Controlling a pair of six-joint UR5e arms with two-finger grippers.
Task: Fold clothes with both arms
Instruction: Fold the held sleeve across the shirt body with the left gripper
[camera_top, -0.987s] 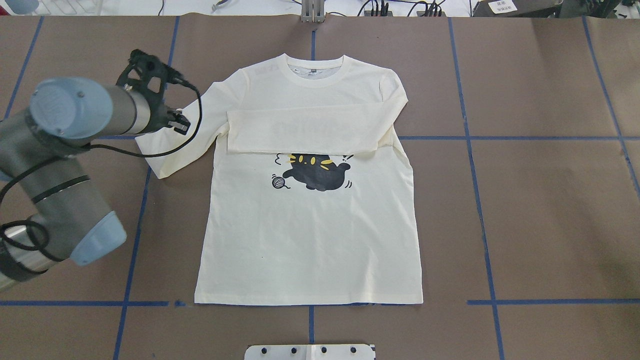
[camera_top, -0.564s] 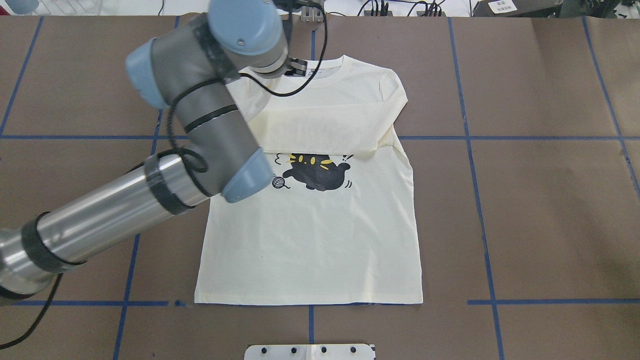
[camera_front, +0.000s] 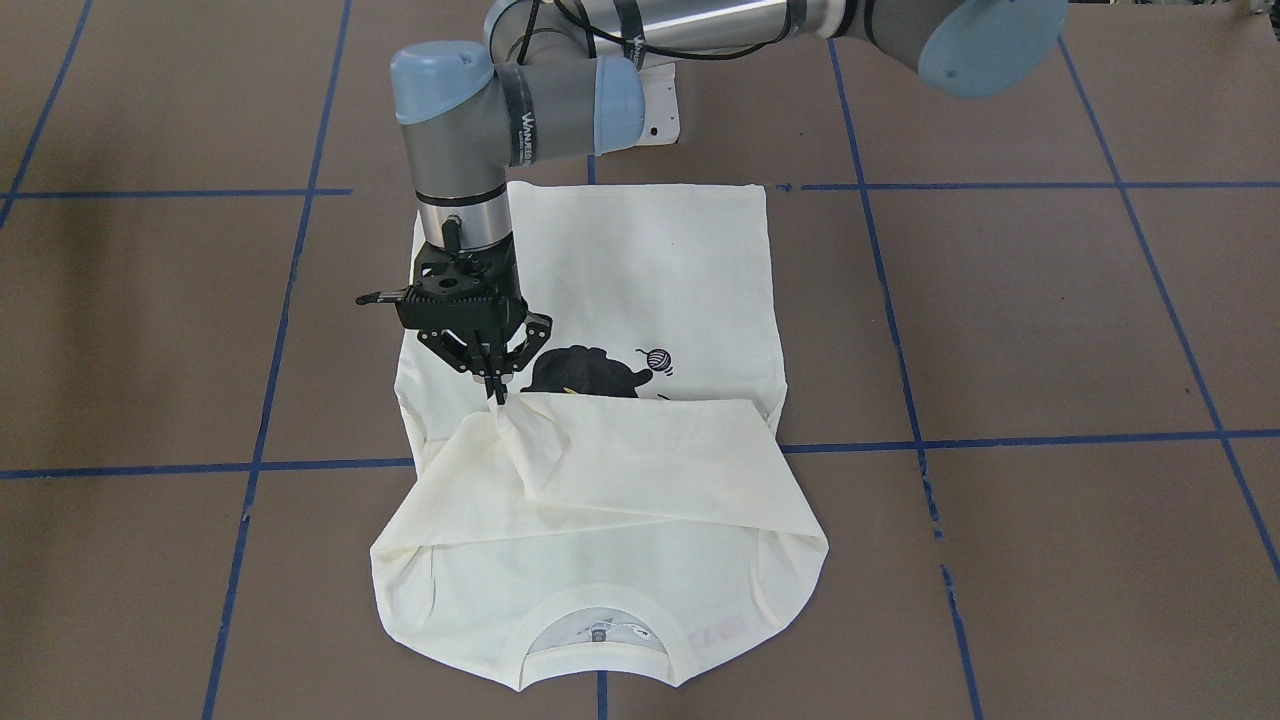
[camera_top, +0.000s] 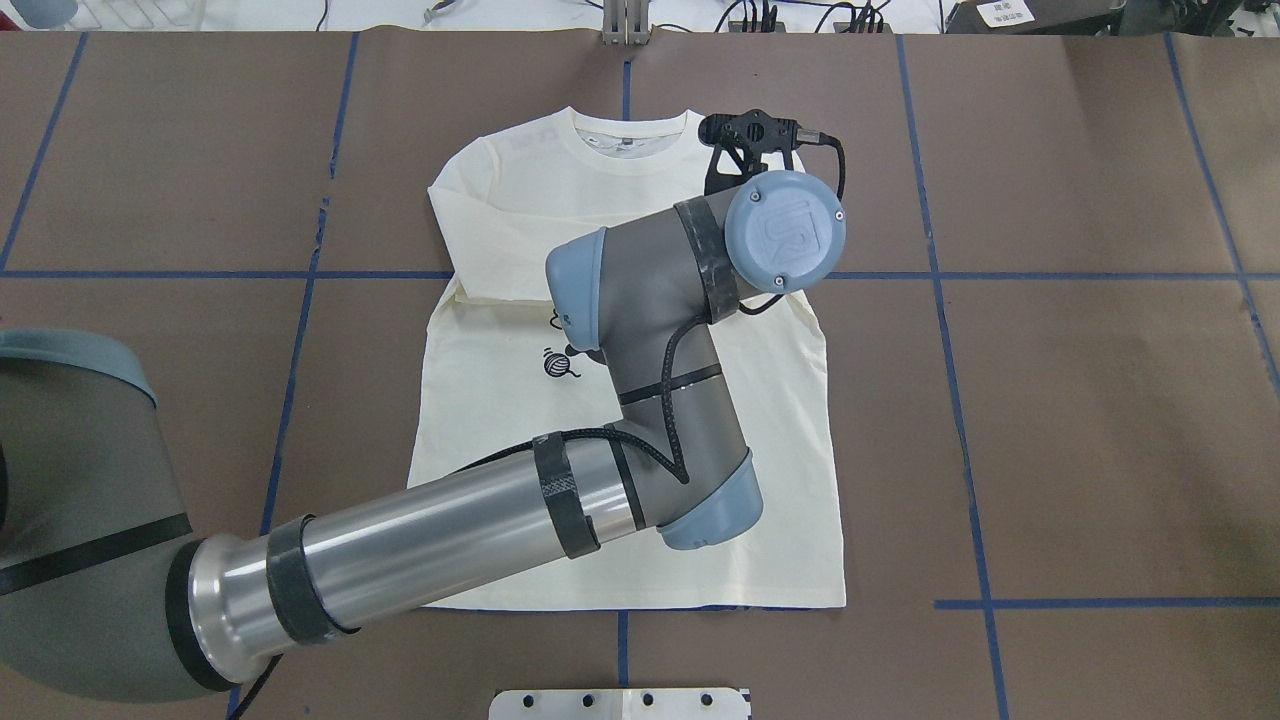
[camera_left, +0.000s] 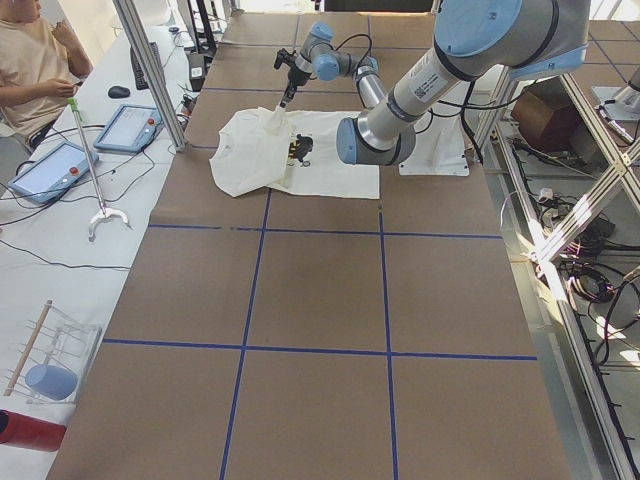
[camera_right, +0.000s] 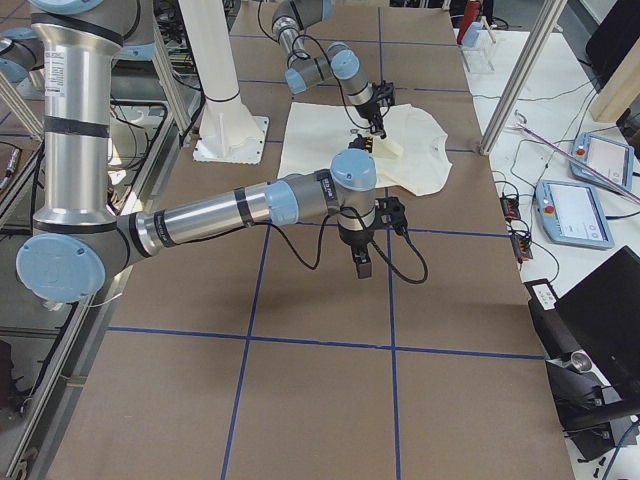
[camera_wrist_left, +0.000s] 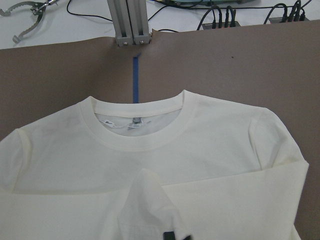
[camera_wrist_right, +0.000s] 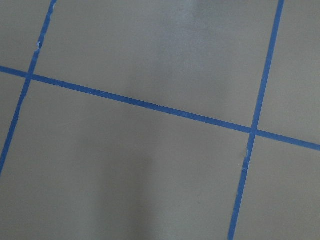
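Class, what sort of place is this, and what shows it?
Probably a robotics lab: the left arm, pinching a shirt, and right arm over a tape-gridded table, with an operator beside control tablets.

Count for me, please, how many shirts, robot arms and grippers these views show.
shirt: 1
robot arms: 2, left arm and right arm
grippers: 2, left gripper and right gripper
Total: 5

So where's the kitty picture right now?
In the front-facing view, the black cat is mid-shirt, just right of the left end effector, partly under the folded sleeve.
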